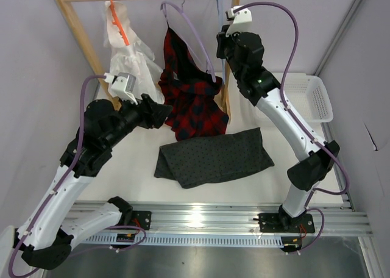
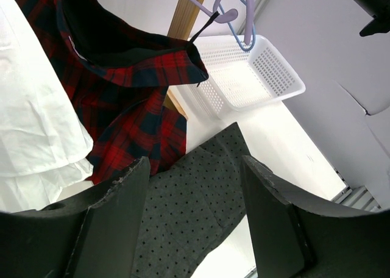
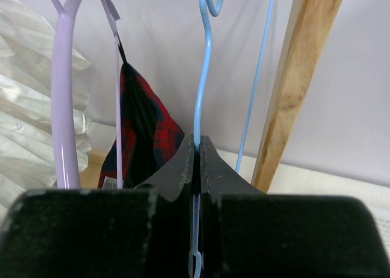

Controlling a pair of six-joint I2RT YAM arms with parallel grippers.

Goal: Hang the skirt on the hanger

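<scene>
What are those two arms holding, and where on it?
The right arm's jaws are shut on the blue hanger, pinching one thin wire side. The left arm's jaws are open and empty.

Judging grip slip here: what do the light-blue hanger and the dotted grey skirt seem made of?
The hanger: thin wire, probably metal under a smooth light-blue coating; slim, evenly round, faintly glossy. The skirt: soft matte cloth, weave unclear; it lies limp and folded on the table.
</scene>
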